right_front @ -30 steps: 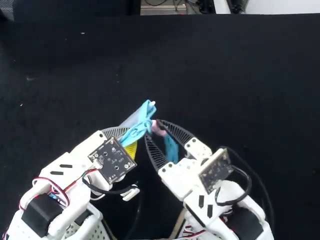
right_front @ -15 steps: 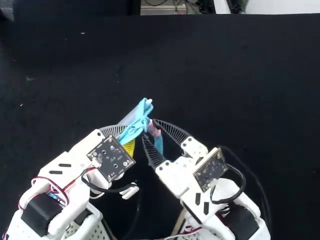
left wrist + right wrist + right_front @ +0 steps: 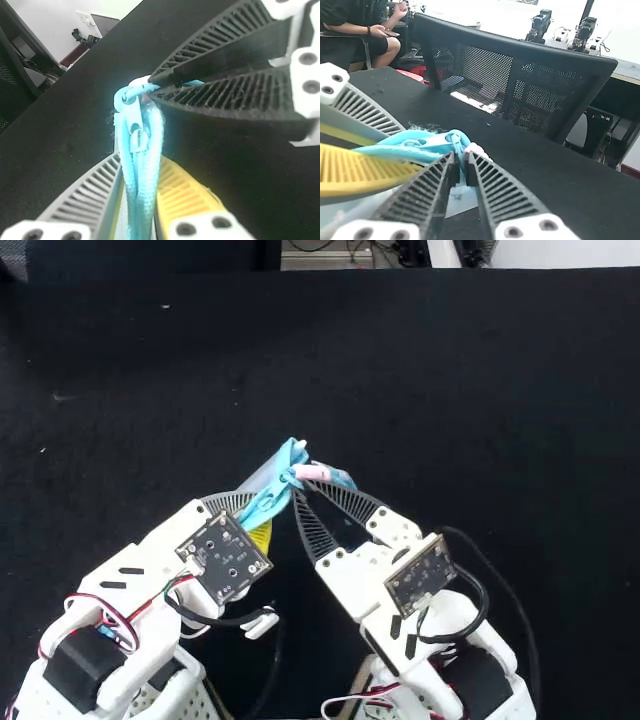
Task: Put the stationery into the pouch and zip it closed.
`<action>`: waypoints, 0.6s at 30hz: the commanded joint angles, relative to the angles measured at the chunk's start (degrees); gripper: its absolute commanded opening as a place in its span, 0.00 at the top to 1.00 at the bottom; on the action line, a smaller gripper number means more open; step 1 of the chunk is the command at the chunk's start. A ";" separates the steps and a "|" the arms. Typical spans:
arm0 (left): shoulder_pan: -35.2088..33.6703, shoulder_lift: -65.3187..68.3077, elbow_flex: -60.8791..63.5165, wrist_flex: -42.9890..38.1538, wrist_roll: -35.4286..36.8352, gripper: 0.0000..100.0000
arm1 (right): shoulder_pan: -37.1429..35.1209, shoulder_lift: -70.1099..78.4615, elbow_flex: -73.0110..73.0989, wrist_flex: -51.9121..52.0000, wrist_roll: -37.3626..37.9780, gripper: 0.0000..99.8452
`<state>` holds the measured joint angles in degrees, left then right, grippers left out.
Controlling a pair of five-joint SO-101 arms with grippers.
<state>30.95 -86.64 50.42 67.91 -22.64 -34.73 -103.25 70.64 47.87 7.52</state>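
One pouch point(image 3: 275, 488), two grippers. The left gripper point(image 3: 140, 165) clamps the pouch, which points lengthwise away from it. The right gripper point(image 3: 461, 160) pinches its zip pull point(image 3: 312, 472).

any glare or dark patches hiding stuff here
High view: the black table swallows any shadow under the pouch. Left wrist view: light glares pale off the pouch's zip end. Right wrist view: the room behind the chair washes out white; the pink tab is evenly lit.
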 commanded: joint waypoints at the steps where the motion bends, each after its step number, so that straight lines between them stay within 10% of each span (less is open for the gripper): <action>1: 0.84 0.00 -0.22 0.26 0.44 0.97 | 1.05 -7.69 0.13 -1.23 0.79 0.96; 5: 6.55 0.00 0.22 1.23 0.44 0.97 | 1.05 -7.69 0.40 -0.79 0.53 0.86; 18: 7.60 -0.09 0.66 1.14 0.44 0.97 | 1.14 -7.96 0.22 -0.70 0.79 0.99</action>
<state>36.75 -86.73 51.30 68.70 -22.55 -34.37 -103.25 71.16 47.87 7.87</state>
